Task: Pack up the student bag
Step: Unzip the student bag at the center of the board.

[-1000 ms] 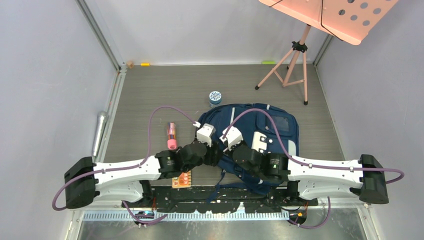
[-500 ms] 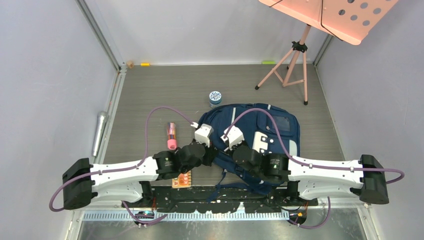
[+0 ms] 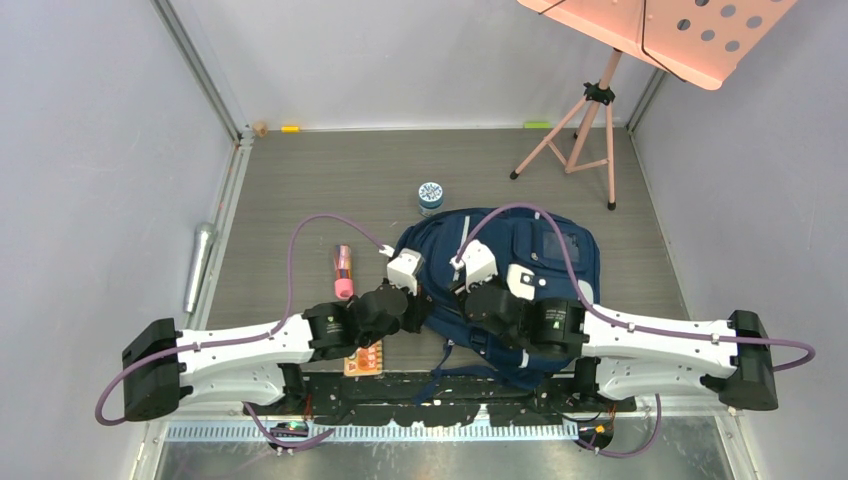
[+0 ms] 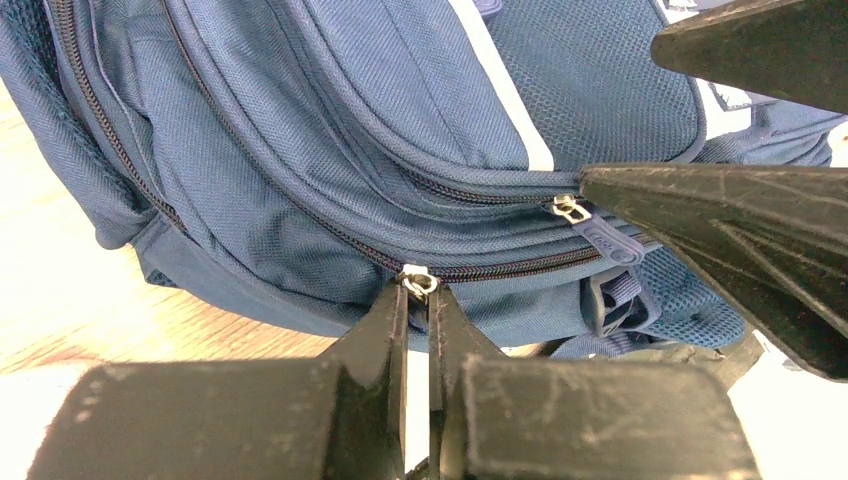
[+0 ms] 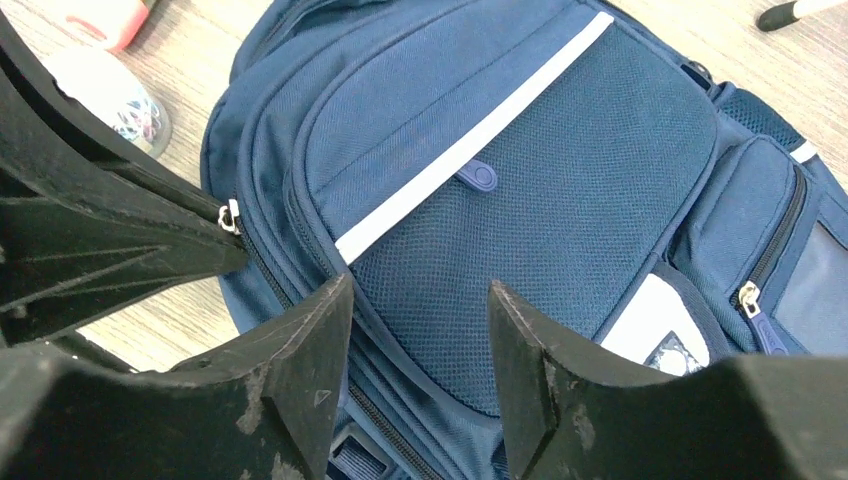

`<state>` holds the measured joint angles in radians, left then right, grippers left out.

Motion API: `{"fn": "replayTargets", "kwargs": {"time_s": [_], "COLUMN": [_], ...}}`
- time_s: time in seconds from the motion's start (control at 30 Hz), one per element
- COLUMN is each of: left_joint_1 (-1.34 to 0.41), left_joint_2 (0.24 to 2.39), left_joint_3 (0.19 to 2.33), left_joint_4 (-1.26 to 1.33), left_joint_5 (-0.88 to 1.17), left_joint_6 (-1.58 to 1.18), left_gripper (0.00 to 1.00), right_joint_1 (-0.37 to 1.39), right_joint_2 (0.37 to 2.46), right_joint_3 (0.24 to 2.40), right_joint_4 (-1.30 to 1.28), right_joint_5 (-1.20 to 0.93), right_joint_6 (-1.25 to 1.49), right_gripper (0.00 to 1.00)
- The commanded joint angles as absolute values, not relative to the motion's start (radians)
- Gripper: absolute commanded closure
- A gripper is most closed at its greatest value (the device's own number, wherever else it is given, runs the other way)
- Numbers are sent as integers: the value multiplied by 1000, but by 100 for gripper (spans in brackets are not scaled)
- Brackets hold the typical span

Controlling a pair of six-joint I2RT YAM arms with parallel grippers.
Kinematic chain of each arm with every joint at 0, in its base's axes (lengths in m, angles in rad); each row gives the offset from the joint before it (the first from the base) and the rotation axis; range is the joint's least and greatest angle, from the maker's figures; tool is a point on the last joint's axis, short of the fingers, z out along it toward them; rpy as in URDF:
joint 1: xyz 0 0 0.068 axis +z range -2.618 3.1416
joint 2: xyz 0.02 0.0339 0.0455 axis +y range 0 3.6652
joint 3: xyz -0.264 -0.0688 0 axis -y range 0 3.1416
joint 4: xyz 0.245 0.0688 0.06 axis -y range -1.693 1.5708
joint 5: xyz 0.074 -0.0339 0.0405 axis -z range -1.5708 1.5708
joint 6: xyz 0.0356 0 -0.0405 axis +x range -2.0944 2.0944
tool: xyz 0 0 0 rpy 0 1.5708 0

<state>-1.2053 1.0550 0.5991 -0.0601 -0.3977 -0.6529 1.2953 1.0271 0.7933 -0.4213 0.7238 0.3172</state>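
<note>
Grey wood-grain worktop, closed in by pale lilac walls, is carrying the large navy blue fabric student bag. It is lying flat, front pockets up, in the near middle, right in front of both arms.

Over the last second the arms are swapping roles. The left jaws, half spread a moment ago, are now pressing together on the small metal zip slider of the bag's main zip. The right jaws, clamped until just now, are spreading over the mesh front pocket and holding nothing. That is suggesting the left arm is taking over the zip. The zip is looking closed along the stretch in view, so the opening is probably only starting, with nothing packed yet.

Counting:
- one bag
- two zip sliders in the left wrist view: the pinched one and a second slider, with a blue rubber tab, just beside the right jaws
- one pink cylindrical tube left of the bag
- one small round tub with a patterned blue lid at the bag's far edge
- one flat orange item partly under the left arm
- one silver cylinder by the left rail
- one salmon-pink music stand on a tripod
- two small markers at the far wall: one yellow marker and one green marker
</note>
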Motion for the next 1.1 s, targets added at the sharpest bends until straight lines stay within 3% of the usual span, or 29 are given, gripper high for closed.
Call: {"fn": "replayTargets", "kwargs": {"time_s": [0.0,0.27,0.3,0.5,1.07], "left_joint_1": [-1210,-1209,-1209,-1210,-1209], "left_joint_2": [1030,1010,1010,1010,1020], "left_joint_3": [600,596,597,611,628], "left_joint_4": [-43,-53,-57,-78,-76], "left_joint_5": [-408,-420,-420,-417,-411], "left_joint_6": [-644,-645,-644,-641,-641], "left_gripper": [100,100,100,100,100], "right_joint_1": [1292,1293,1295,1315,1323], "right_joint_2": [972,994,1001,1042,1140], "right_joint_3": [773,781,786,807,802], "right_joint_4": [-411,-378,-375,-332,-305], "right_joint_5": [688,640,621,601,736], "right_joint_6": [280,122,118,96,53], "right_gripper": [41,37,31,24,22]}}
